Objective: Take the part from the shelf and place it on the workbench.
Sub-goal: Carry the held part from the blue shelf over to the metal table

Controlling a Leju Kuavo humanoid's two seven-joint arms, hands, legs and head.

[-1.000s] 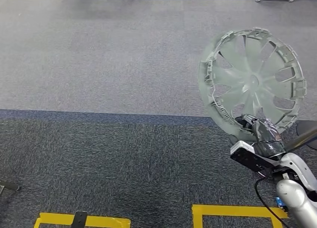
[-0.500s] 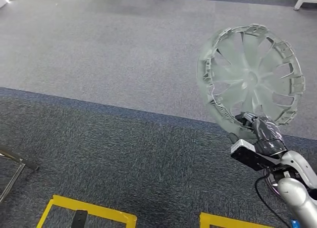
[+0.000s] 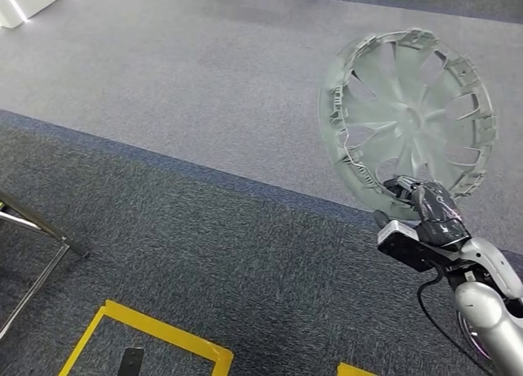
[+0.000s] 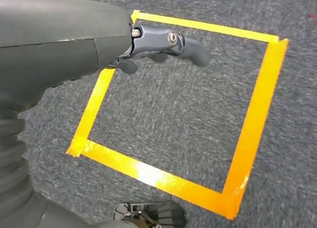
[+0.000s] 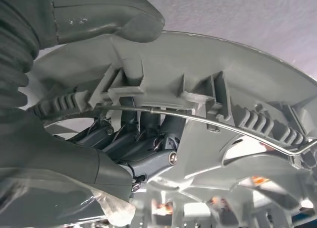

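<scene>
While the robot's right hand grips the part by its lower rim, the part stands nearly upright in the air at about 2 o'clock in the head view, well above the carpet. It is a round grey wheel-cover shape with curved spokes, open slots between them and clip tabs around its edge. Seen from the right wrist, the fingers are curled inside the rim, the thumb presses on the outer face, and a thin wire ring runs along the part's inner ribs. The right hand is closed firmly on that rim.

From the left wrist, the left hand hangs over dark carpet, holding nothing; one finger reaches straight out, the others are tucked under the palm, and I cannot tell whether they are spread or closed. Beneath it lies a square outlined in yellow tape.

Below the part, the silver right arm comes in from 5 o'clock, with a black cable looping beside it. The carpet changes from dark grey near the robot to lighter grey farther off, the border running from 9 o'clock toward 3 o'clock. Yellow tape marks a corner at 7 o'clock, and metal legs of some frame show at 9 o'clock.
</scene>
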